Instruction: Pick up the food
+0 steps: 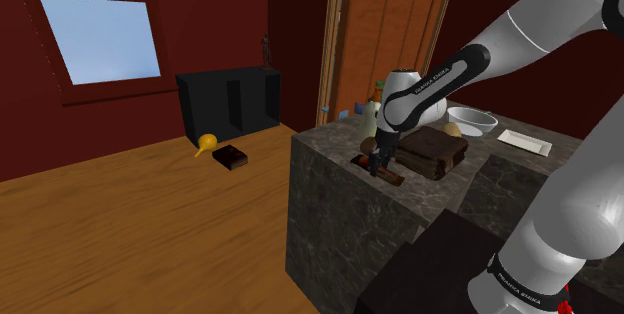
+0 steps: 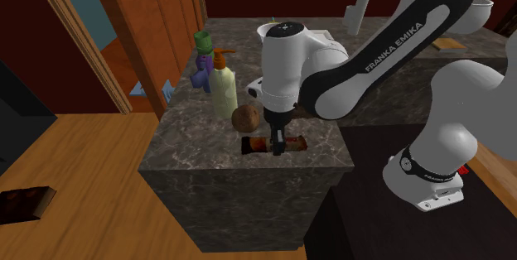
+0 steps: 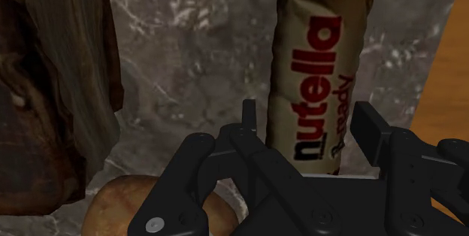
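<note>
My tool (image 3: 310, 114) covers one end of the Nutella pack (image 3: 319, 54), whose other end runs off the wrist view's edge; the round brown lump (image 3: 113, 203) beside it sits half under my tool, and the dark loaf (image 3: 45, 84) is cut off too

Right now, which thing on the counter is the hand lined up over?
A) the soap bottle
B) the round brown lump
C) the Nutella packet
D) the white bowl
C: the hand is down over the Nutella packet, which lies between its spread fingers on the marble counter.
</note>
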`<control>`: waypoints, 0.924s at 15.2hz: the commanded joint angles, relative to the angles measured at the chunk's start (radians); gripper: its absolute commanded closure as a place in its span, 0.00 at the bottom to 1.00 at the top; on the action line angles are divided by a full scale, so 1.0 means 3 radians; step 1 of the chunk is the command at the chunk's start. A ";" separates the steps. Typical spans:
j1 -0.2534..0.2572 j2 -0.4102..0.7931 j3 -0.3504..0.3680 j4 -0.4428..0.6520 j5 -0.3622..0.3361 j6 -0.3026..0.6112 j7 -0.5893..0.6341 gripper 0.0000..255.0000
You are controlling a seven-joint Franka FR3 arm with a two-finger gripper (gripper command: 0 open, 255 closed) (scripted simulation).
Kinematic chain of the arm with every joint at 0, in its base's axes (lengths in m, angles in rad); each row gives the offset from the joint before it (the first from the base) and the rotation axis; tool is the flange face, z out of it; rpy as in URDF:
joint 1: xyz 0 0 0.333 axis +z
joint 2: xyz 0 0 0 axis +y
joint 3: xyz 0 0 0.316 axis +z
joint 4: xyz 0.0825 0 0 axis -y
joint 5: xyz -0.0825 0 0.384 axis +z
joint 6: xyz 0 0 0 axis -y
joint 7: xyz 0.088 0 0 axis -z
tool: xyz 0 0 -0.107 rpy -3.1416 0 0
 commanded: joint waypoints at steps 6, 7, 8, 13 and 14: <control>-0.0005 -0.0113 0.0000 0.0041 -0.0018 -0.0157 0.0009 1.00; -0.0006 -0.0152 0.0001 0.0054 -0.0023 -0.0209 0.0013 1.00; -0.0007 -0.0190 0.0003 0.0068 -0.0028 -0.0261 0.0017 1.00; -0.0012 -0.0369 0.0010 0.0149 -0.0048 -0.0519 0.0034 1.00; -0.0013 -0.0402 0.0011 0.0167 -0.0051 -0.0571 0.0037 1.00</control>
